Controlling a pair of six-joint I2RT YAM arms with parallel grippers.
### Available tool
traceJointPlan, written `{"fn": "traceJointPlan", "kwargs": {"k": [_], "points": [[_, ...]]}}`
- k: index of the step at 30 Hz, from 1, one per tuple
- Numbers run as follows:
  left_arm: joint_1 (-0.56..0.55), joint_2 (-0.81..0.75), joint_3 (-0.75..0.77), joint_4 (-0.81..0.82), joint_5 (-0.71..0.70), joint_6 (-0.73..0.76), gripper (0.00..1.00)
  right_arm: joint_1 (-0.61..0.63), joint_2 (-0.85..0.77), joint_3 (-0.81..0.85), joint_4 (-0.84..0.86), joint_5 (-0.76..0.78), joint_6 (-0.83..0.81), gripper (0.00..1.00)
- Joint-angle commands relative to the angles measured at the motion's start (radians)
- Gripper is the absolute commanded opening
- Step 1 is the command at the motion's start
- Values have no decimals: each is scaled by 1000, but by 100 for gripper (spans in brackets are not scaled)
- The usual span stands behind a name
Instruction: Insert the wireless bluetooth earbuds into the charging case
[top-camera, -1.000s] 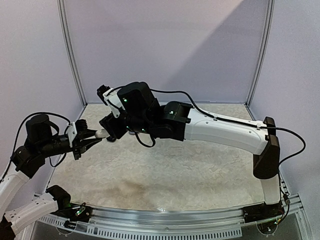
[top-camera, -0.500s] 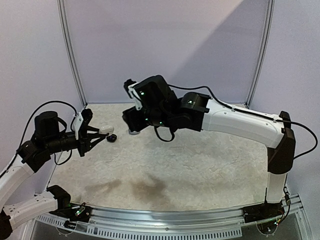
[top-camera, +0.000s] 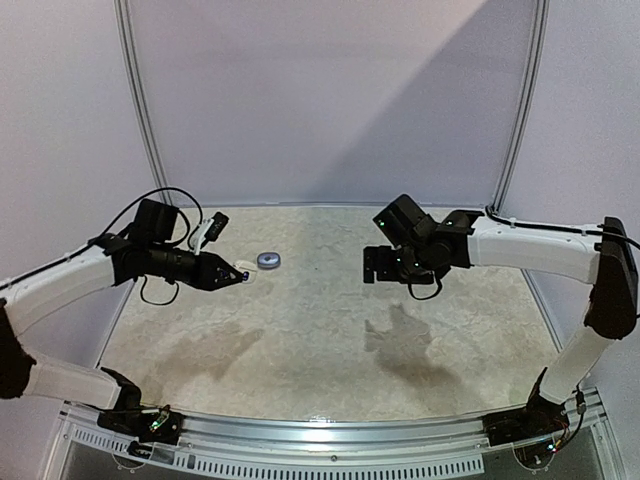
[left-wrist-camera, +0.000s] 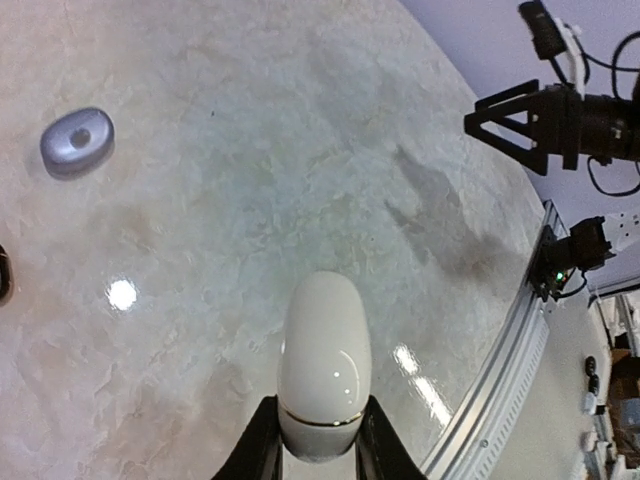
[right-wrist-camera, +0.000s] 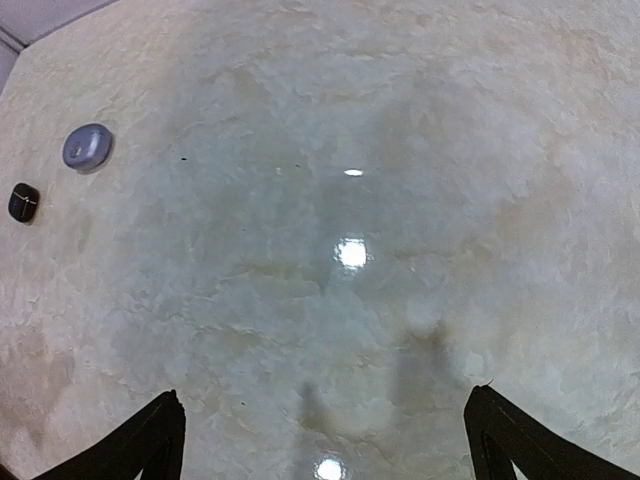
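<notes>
A glossy white pebble-like charging case (left-wrist-camera: 323, 360), its lid seam closed, sticks out from my left gripper (left-wrist-camera: 320, 418), which is shut on its lower end. From above, that gripper (top-camera: 243, 276) hovers over the table's left part. A silvery-grey pebble-like case (top-camera: 268, 260) lies on the table just beyond it; the left wrist view shows this grey case (left-wrist-camera: 77, 137) and the right wrist view shows the grey case (right-wrist-camera: 87, 146) too. A small black rounded item (right-wrist-camera: 23, 202) lies near it; whether it is one of the earbuds I cannot tell. My right gripper (top-camera: 384, 265) hangs open and empty at centre right.
The marbled tabletop (top-camera: 330, 340) is walled by pale panels at the back and both sides. A metal rail (top-camera: 330, 435) runs along the near edge. The right gripper (left-wrist-camera: 525, 112) shows far off in the left wrist view.
The right arm has pulled away to the right and opened its jaws wide. The grey case now lies uncovered where that gripper was. The left arm has swung inward with the white case.
</notes>
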Motion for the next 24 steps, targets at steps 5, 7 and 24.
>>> {"fn": "traceJointPlan", "kwargs": {"k": [5,7,24], "points": [[37,419,280,-237,169,-56,0,-24,-134,-127,3,11,122,99],[47,509,307,-244,172,-55,0,-24,-141,-134,-2,21,129,99],[88,658,222,-130,17,-76,98,-24,-170,-142,-31,66,174,99]]}}
